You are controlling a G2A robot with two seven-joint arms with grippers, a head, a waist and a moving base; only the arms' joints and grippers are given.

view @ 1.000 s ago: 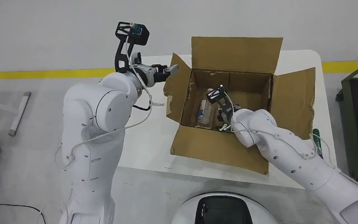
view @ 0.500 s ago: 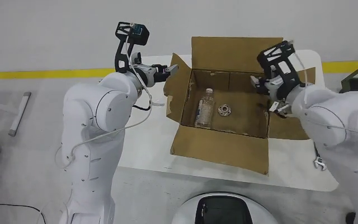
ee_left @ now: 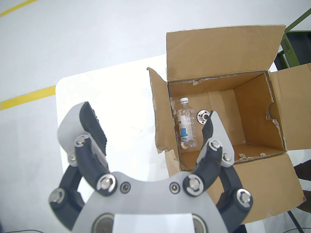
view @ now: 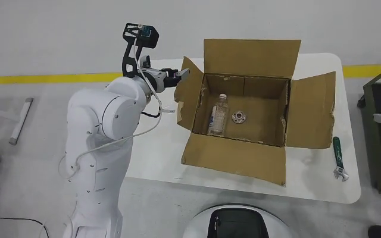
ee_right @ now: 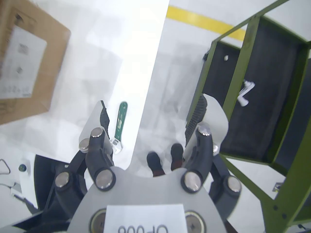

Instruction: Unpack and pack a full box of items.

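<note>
— What is the room like?

— It has a grey floor with a yellow line [view: 53,77] on it. A white table [view: 164,157] stands there. A green rack [view: 374,137] stands off the table's right edge, and a grey tube [view: 19,119] lies on the floor far off to the left.

— What is on the table?

— A big brown box [view: 235,157] sits on the right half, with all four flaps open. A wrench [view: 337,157] with a green handle lies by the right edge, just beside the box.

— What is in the box?

— A clear bottle [view: 218,114] with a white cap lies flat on the bottom, near the left wall. A small round metal ring [view: 239,116] lies just beside it.

— Where are the grippers?

— The left gripper [ee_left: 149,111] hangs over the table's far left corner. Its jaws are wide apart and hold nothing. The box's torn left flap stands between it and the bottle. The right gripper [ee_right: 153,101] is off past the table's right edge. Its jaws are spread too, with nothing in them.

— Did anything move?

— Yes. A second ago the right arm was down inside the box. Then it lifted out and swung off to the right. The left arm did not move. The bottle and ring stayed put.
</note>
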